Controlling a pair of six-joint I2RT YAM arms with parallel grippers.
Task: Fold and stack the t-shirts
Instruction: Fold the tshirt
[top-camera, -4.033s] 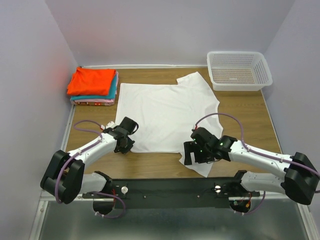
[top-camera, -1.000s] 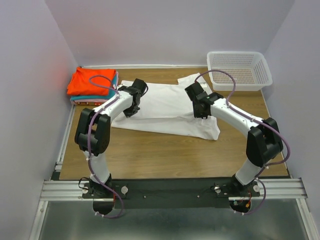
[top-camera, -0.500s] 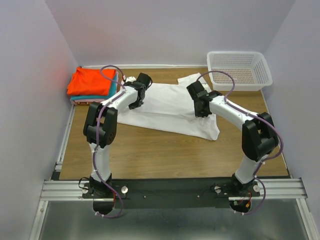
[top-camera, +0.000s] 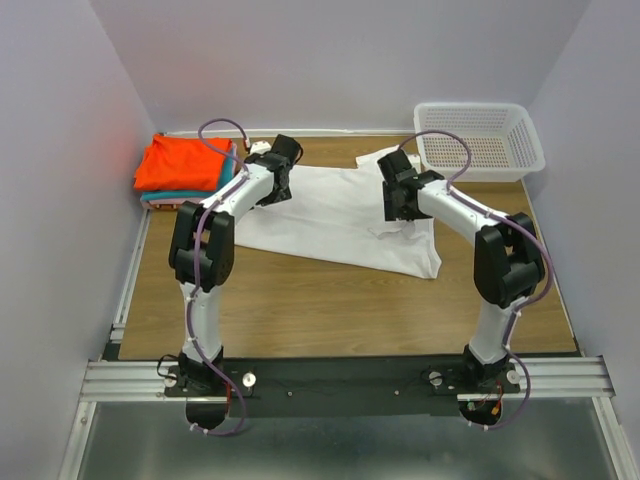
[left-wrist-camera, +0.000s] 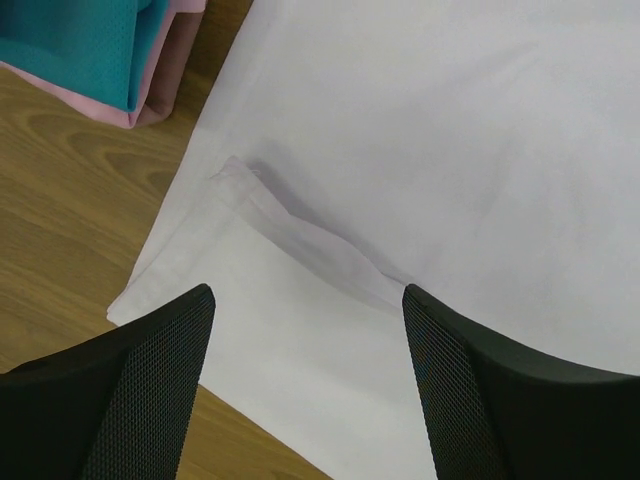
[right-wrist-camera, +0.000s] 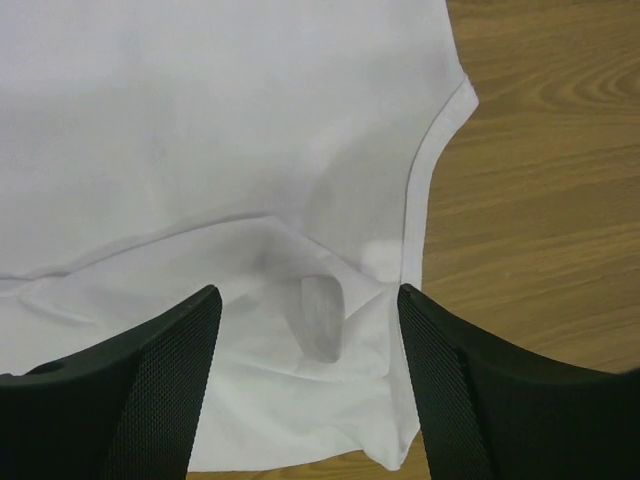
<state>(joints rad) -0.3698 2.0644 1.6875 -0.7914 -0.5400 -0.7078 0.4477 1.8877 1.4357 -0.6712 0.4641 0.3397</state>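
Observation:
The white t-shirt (top-camera: 335, 215) lies folded over on itself across the middle of the table. Its folded-over edge shows in the left wrist view (left-wrist-camera: 300, 240) and, rumpled, in the right wrist view (right-wrist-camera: 320, 300). My left gripper (top-camera: 273, 192) (left-wrist-camera: 308, 295) hovers open over the shirt's left edge, holding nothing. Over the shirt's right side, near a sleeve hem, my right gripper (top-camera: 400, 207) (right-wrist-camera: 310, 292) is open too. At the back left is a stack of folded t-shirts: orange-red (top-camera: 183, 160) on top, teal (top-camera: 229, 176) (left-wrist-camera: 80, 40) under it and pink (top-camera: 190, 205) (left-wrist-camera: 165, 70) at the bottom.
A white mesh basket (top-camera: 480, 140) stands at the back right corner. Bare wooden table (top-camera: 330, 310) stretches between the shirt and the arm bases. Walls close in the left, back and right sides.
Both grippers have gone from shut to open and let go of the white shirt's edge, which now rests on the layer beneath. Both arms have shifted slightly toward the back.

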